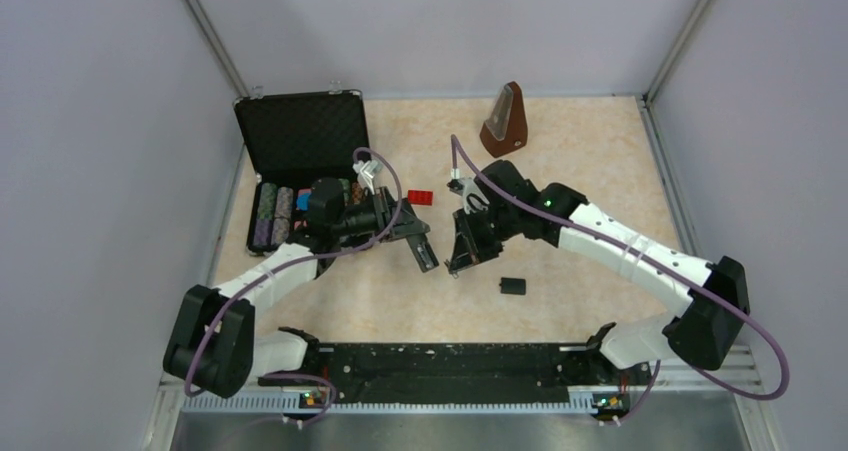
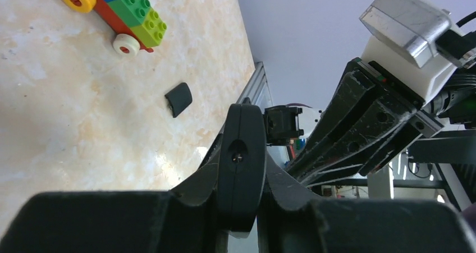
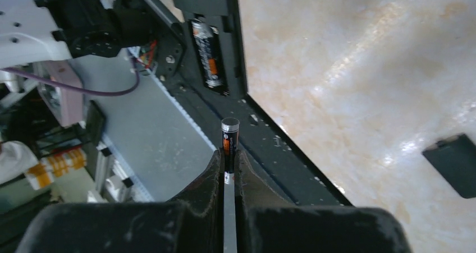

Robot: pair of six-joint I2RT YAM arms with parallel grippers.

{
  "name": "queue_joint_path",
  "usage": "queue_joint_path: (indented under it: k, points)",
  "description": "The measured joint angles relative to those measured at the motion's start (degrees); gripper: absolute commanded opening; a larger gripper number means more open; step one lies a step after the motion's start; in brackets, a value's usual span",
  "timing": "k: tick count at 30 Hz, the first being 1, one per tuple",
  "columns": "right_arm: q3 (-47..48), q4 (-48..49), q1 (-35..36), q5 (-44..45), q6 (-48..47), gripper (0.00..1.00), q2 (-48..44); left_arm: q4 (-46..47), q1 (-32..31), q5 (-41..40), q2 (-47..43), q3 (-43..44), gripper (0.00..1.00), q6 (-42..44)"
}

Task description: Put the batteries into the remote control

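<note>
Slim flat black plastic remote control (image 3: 234, 40) clamped edge-on in left gripper (image 2: 242, 185), raised off pale marbled table (image 3: 348, 68), one dark silver-ended battery (image 3: 206, 54) seated in open compartment. Second thin battery (image 3: 229, 135) pinched between fingers of right gripper (image 3: 229, 164), near compartment, not touching. Small black squarish cover (image 3: 456, 164) flat on table.

Narrow gap mid-table between remote (image 1: 424, 251) in left gripper (image 1: 412, 233) and battery (image 3: 229, 143) in right gripper (image 1: 462, 259). Cover (image 1: 512, 286) near, toward bases. Case (image 1: 300, 136) blocks far left; metronome (image 1: 505, 121) far centre. Bare tabletop (image 1: 600, 166) far right.
</note>
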Motion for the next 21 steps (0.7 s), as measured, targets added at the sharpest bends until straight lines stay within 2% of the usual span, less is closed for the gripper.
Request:
queue_joint_path:
  k: [10, 21]
  points:
    - [0.7, 1.55, -0.02, -4.13, 10.47, 0.0, 1.14, 2.75, -5.03, 1.36, 5.79, 0.94, 0.0, -2.08]
    - [-0.85, 1.44, -0.04, -2.93, 14.95, 0.0, 3.67, 1.75, -7.41, 0.61, 9.29, 1.77, 0.0, -2.16]
